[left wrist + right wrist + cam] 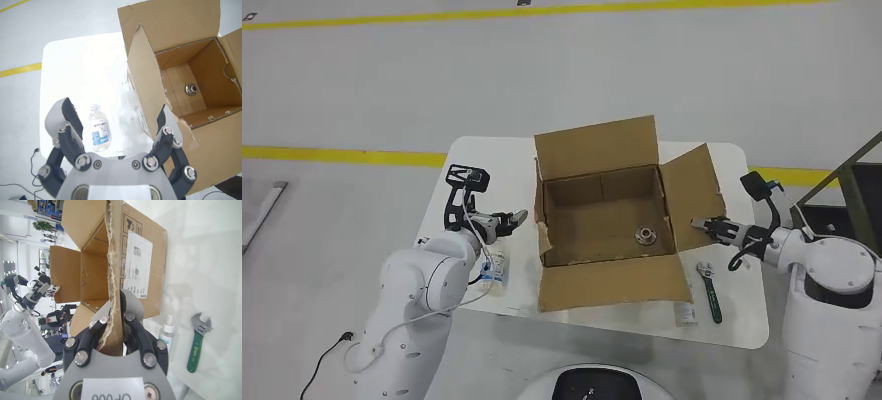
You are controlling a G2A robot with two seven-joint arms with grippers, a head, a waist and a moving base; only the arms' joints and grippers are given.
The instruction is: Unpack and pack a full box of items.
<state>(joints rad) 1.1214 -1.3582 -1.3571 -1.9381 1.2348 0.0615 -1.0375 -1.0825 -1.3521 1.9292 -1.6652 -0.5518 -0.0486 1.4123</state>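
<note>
This looks like a big industrial hall or a robot test lab. The grey floor (362, 90) has yellow lines (342, 156) painted on it. Beyond the white bench (502, 160), the right wrist view shows a bright open room with storage shelves (49, 207) and a potted plant (40, 225).

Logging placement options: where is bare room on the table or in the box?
Bare: table left of the box, beyond the clear bottle; box floor around the flange. Crowded: near-right strip with spray bottle and wrench.
</note>
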